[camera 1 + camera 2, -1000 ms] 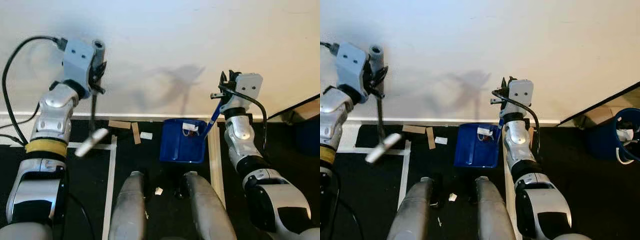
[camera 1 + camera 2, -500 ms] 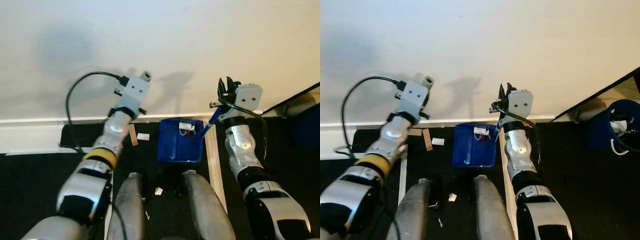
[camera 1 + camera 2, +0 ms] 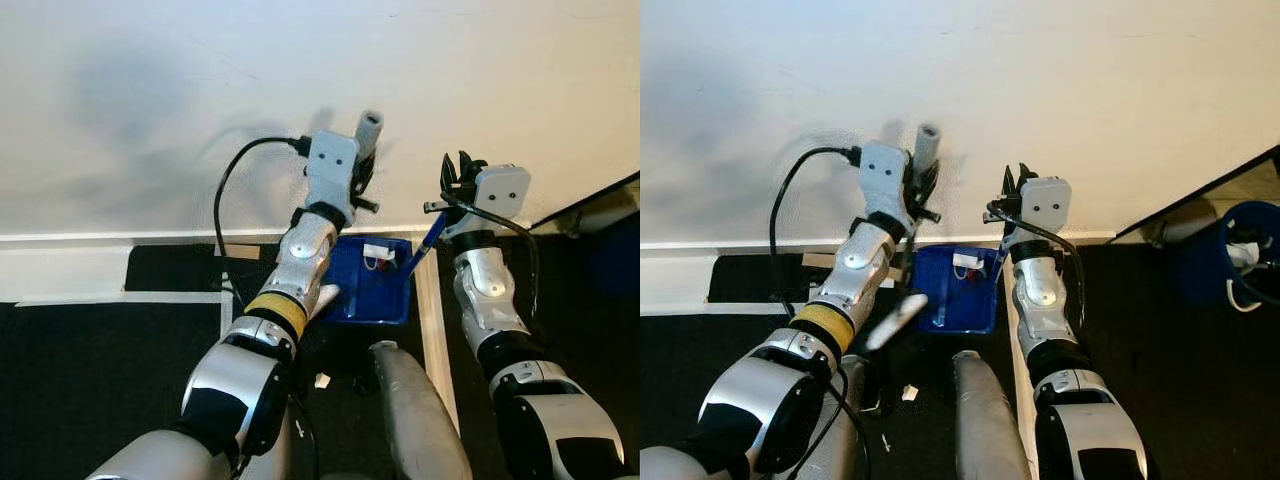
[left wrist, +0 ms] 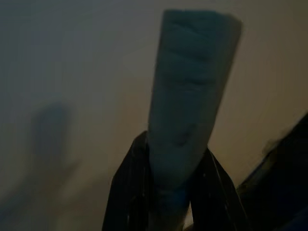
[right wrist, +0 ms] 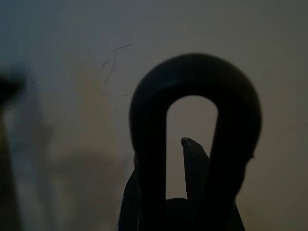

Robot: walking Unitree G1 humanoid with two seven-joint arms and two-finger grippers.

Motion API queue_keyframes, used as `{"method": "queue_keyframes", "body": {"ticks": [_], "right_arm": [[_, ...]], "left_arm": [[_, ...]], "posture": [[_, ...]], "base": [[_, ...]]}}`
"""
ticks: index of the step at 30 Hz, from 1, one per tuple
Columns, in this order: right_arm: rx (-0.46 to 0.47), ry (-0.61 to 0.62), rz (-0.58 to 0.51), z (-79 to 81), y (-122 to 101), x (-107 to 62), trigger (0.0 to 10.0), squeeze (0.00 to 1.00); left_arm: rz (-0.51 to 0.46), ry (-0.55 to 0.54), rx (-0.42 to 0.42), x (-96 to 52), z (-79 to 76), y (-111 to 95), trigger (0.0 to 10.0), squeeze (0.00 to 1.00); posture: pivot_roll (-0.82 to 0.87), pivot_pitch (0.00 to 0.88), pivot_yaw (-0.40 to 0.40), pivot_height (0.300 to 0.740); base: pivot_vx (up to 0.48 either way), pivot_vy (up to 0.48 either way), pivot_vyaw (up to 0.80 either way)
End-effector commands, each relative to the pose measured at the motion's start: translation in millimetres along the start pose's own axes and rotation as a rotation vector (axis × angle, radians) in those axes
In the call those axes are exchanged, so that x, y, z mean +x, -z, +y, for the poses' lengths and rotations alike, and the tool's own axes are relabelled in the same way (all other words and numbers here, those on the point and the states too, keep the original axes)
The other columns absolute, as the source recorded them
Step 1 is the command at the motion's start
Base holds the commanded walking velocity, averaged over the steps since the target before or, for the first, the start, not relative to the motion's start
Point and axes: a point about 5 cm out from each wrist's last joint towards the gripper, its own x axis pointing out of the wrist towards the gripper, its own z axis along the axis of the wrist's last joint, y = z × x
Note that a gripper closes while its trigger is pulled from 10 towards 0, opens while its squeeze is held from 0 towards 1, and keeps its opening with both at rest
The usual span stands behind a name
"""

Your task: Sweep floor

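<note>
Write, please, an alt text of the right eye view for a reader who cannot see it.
Seen from above, the left gripper holds a grey broom handle and sweeps its head toward a blue dustpan on the black floor. The right gripper holds the dustpan's blue handle near a white wall.

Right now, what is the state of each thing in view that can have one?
Left end effector: shut on the broom handle, raised by the wall.
Broom head: tilted, at the dustpan's open edge.
Right end effector: shut on the dustpan handle.
Blue dustpan: on the floor, debris inside.
White scrap: loose on the dark floor, not swept.
Blue bin: upright.
</note>
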Motion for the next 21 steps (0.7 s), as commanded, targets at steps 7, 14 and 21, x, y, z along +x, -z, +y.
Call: {"method": "queue_keyframes", "body": {"ticks": [7,14,21], "right_arm": [[0.026,-0.035,0.207,9.1,32,-17.7,10.0,0.0],[0.034,-0.036,0.203,10.5,29,-10.4,10.0,0.0],[0.041,-0.041,0.208,12.4,31,-13.2,10.0,0.0]], "left_arm": [[-0.165,0.19,-0.14,0.3,-31.4,-33,10.0,0.0],[-0.066,0.2,0.065,-30.5,41.6,-49,10.0,0.0],[0.056,-0.041,0.465,-61.8,120.9,-59,10.0,0.0]], "posture": [[0.02,0.298,-0.083,0.74],[0.04,0.285,-0.076,0.74],[0.05,0.318,-0.082,0.74]], "base": [[0.0,0.0,0.0],[0.0,0.0,0.0],[0.0,0.0,0.0]]}}
